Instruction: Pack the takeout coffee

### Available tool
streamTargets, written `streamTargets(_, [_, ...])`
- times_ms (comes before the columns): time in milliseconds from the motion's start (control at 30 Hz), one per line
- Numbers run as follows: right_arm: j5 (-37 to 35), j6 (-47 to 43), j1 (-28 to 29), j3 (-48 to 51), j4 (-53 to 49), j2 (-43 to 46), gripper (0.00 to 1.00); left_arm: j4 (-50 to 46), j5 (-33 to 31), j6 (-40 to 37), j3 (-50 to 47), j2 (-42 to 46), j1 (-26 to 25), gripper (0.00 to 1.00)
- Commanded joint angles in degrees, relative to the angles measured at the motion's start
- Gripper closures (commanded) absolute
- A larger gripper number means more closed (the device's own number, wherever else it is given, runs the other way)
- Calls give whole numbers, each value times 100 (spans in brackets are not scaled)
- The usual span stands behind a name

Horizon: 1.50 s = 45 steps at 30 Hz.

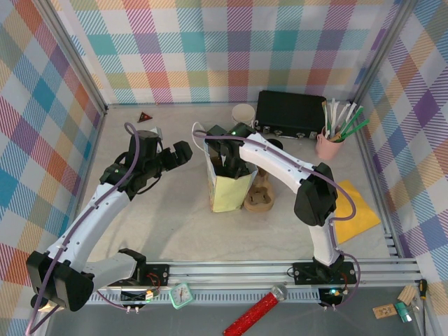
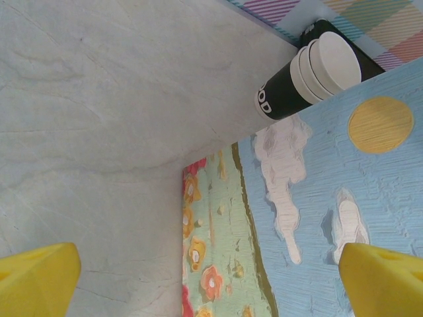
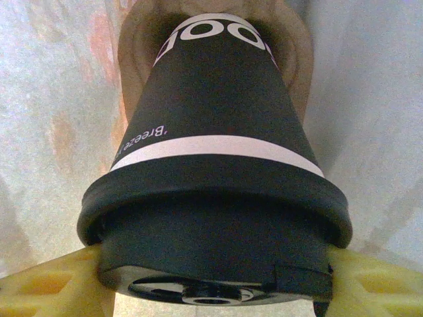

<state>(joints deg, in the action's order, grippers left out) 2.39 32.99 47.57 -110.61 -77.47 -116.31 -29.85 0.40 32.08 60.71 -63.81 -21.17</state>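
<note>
While the right gripper reaches down into the paper bag, its fingers pinching the takeout coffee by its lid inside, a cardboard carrier crowds the bag's right side. The left gripper hovers beside it, spread wide. A black box and a pale cup stand behind them on the pale tabletop, inside plaid walls.

Enclosure fittings, as I count them on my feed:

- Back wall: pastel plaid panel in pink, teal, yellow and lilac checks.
- Left wall and right wall: same plaid.
- Left corner post and right corner post: bare aluminium uprights.
- Tabletop: pale, matte, faintly veined.
- Front rail: slotted aluminium extrusion along the near edge.
- Ledge in front of the rail: plain grey.
- Light: even, and I see only soft shadows.
</note>
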Motion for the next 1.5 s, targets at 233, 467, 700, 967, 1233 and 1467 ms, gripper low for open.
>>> streamTargets(233, [-405,-48,-99,252,417,-485,33,93,56,-6,187,-16,51,0])
streamTargets(467, [-393,-49,-99,250,408,-478,33,90,54,0,196,-17,51,0])
streamTargets(700, [-397,-70,-99,250,408,-489,33,92,56,-4,196,-3,51,0])
streamTargets(967, [-384,-71,-97,250,408,-499,33,93,56,0,200,-8,51,0])
streamTargets(1233, [-421,-56,-99,199,349,-433,33,127,76,21,152,-17,51,0])
streamTargets(1467, [-441,-52,-100,53,230,-350,35,69,83,18,163,8,51,0])
